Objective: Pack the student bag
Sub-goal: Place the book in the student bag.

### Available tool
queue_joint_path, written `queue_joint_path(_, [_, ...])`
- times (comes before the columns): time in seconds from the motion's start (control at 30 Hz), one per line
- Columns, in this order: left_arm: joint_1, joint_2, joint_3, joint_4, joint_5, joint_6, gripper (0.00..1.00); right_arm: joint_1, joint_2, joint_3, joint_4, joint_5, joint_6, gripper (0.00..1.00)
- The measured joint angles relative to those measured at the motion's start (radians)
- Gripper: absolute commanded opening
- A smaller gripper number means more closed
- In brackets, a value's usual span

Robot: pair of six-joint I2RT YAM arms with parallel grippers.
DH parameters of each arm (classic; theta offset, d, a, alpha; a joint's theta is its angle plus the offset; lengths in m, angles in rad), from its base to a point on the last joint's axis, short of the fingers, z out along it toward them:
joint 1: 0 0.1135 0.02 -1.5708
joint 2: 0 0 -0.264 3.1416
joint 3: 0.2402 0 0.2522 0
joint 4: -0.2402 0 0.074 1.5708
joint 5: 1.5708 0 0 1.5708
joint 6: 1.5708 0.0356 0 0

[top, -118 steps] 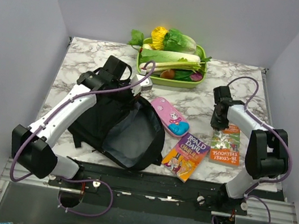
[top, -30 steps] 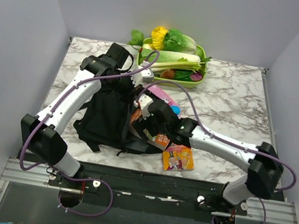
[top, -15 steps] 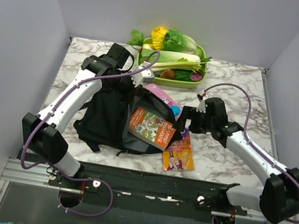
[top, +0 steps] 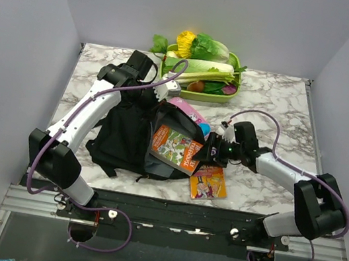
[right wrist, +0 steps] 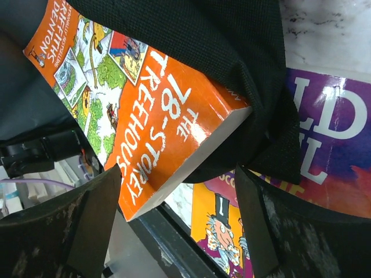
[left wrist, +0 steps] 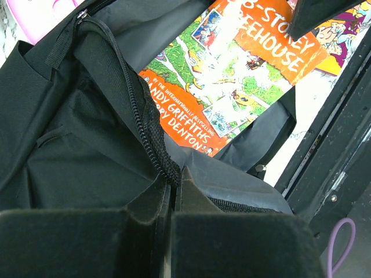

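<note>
Limp student bag point(top: 119, 141), Treehouse book point(top: 175, 145) half inside.
Left hand point(left wrist: 173, 180) pinches its zip rim point(left wrist: 142, 124), the likeliest firm hold; right hand point(right wrist: 177, 188) gapes empty.

High rear overview; 2 close wrist views share orange book point(left wrist: 232, 87).

Bag point(top: 123, 138): large, soft, black fabric with grey lining. It lies slumped on the table point(top: 278, 114), left of centre, near the front edge. The main zip is open, the mouth faces right and the upper rim is raised. An orange book point(top: 175, 145) lies partly in the mouth on the lining. A black flap drapes over the book's corner.
</note>
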Motion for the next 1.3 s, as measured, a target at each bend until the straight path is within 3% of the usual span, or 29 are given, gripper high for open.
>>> queue_joint_path(0.5, [0.0, 0.0, 0.0, -0.001, 0.001, -0.005, 0.0, -0.001, 0.061, -0.031, 0.169, -0.031, 0.13, 0.69])
queue_joint_path(0.6, [0.0, 0.0, 0.0, -0.001, 0.001, -0.008, 0.0, -0.002, 0.061, -0.032, 0.225, -0.033, 0.156, 0.61])
queue_joint_path(0.63, [0.0, 0.0, 0.0, -0.001, 0.001, -0.008, 0.0, -0.002, 0.061, -0.032, 0.241, -0.032, 0.165, 0.47])
queue_joint_path(0.73, [0.0, 0.0, 0.0, -0.002, 0.001, -0.013, 0.0, -0.002, 0.045, -0.032, 0.265, -0.029, 0.183, 0.24])
queue_joint_path(0.77, [0.0, 0.0, 0.0, -0.003, 0.001, -0.016, 0.0, -0.002, 0.031, -0.031, 0.267, -0.024, 0.193, 0.23])
queue_joint_path(1.0, [-0.002, 0.041, 0.08, -0.058, 0.004, -0.023, 0.0, 0.002, -0.035, 0.009, 0.274, -0.014, 0.195, 0.25])
queue_joint_path(1.1, [-0.002, 0.069, 0.143, -0.093, 0.012, -0.023, 0.0, 0.017, -0.028, 0.011, 0.296, -0.014, 0.195, 0.41])
queue_joint_path(1.13, [-0.002, 0.073, 0.155, -0.104, 0.016, -0.023, 0.0, 0.028, -0.018, 0.016, 0.303, -0.013, 0.193, 0.51])
queue_joint_path(1.3, [-0.002, 0.087, 0.208, -0.161, 0.048, -0.024, 0.0, 0.097, 0.079, 0.087, 0.322, -0.018, 0.187, 0.54])
